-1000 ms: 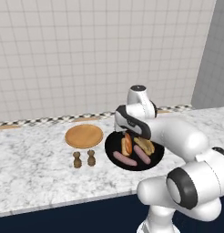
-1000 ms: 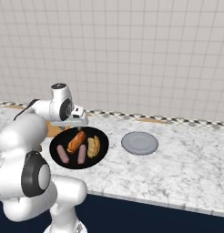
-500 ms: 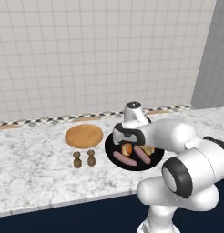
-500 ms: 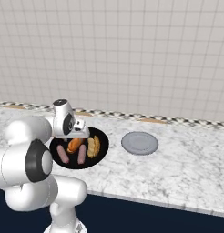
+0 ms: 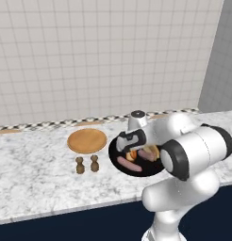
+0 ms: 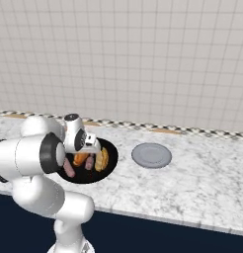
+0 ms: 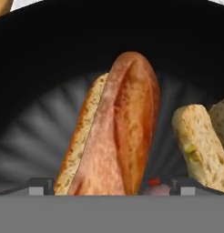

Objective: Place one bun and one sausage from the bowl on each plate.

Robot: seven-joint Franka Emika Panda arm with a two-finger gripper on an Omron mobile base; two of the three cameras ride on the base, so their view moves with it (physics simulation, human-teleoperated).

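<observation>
I'm on the first pick: nothing has left the bowl yet, both plates look bare.

Left to right in the left base view: the wooden plate [image 5: 87, 140] sits on the counter [image 5: 33, 164], two small brown shakers [image 5: 87, 164] stand just in front of it, then the black bowl [image 5: 119, 141] just beside the plate to its right, with my gripper [image 5: 132, 151] low over the bowl's middle. A pinkish sausage [image 5: 129, 165] lies near the bowl's front rim. In the right base view the order runs bowl [image 6: 109, 148], then the grey plate [image 6: 151, 154] near it on the right but clear of it.

The pincer is spread as wide as it goes and holds nothing. In the hand view each fingertip [image 7: 41, 186] stands outside the bun [image 7: 127, 123], which lies on the bowl floor right between them. A second bun [image 7: 198, 145] lies just beside it to the right in that view, close to the other fingertip.

The bun's long axis runs straight away from the hand camera, leaning a little to the right at its far rounded end, so the jaws straddle its short width.

Next move, my call: drop a touch further, close across the bun's width, lift, carry to a plate. Risk: the right finger nudging the neighbouring bun.
</observation>
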